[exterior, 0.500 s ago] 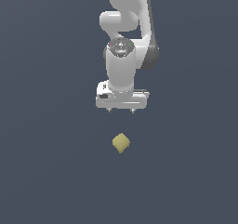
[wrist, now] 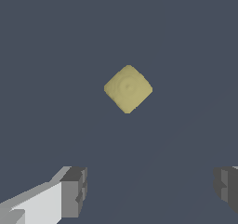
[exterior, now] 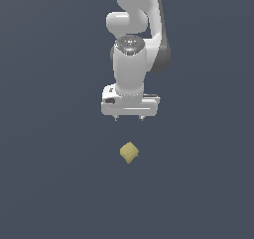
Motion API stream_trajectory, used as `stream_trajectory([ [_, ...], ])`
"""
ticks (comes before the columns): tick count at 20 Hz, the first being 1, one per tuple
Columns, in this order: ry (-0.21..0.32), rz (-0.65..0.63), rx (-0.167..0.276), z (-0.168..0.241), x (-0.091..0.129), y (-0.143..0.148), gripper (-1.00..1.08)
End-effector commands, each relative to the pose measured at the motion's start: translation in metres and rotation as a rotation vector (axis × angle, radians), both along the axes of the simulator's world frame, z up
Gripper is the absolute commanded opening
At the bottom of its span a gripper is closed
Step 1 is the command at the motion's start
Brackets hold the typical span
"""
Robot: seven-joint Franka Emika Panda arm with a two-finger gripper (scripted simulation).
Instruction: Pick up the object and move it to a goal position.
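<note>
Block [exterior: 129, 152]: small, pale yellow, matte, cube-like with rounded edges, lying alone on the dark blue-grey floor [exterior: 49, 183]. Sits turned corner-on in both views, so flat faces run diagonally to the line between the fingers. Not touched by anything, and nowhere marked as the goal.

Above it, and a little toward the far side in the exterior view, hangs the white gripper [exterior: 129, 119], pointing straight down, well clear of the floor. Jaws spread wide: in the wrist view both dark fingertips [wrist: 74, 190] stand far apart at the frame edges, with nothing between them. Block much narrower than that opening, so plenty of room sideways.

Likely step: descent over the block, not yet a grasp. Judged risks from here:

- Closing on corners rather than faces, given the diagonal pose; could spin the block or squirt it out sideways unless the wrist is turned first.
- Dropping off-centre, since the block shows ahead of the fingertip line rather than between the tips in the wrist view; could land a finger on top of it or nudge it away.
- Stopping too high, pinching only the rounded top edge; could slip during the lift.
- Going too low, jamming the fingertips into the floor.

Goal position not visible, so no telling how far the carry runs.
</note>
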State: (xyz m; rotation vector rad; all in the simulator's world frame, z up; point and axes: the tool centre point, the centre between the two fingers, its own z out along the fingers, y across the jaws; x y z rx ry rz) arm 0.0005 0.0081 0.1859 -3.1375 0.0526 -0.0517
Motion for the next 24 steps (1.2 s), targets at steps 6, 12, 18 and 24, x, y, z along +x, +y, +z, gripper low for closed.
stream_trajectory([
  [6,-0.005,-0.003,-0.002,0.002,0.001,0.0,1.0],
  [12,-0.004,0.028,-0.005,-0.001,0.005,0.0,1.0],
  [18,0.001,0.11,-0.011,-0.01,0.015,0.0,1.0],
  [24,0.009,0.242,-0.019,-0.026,0.03,0.001,1.0],
])
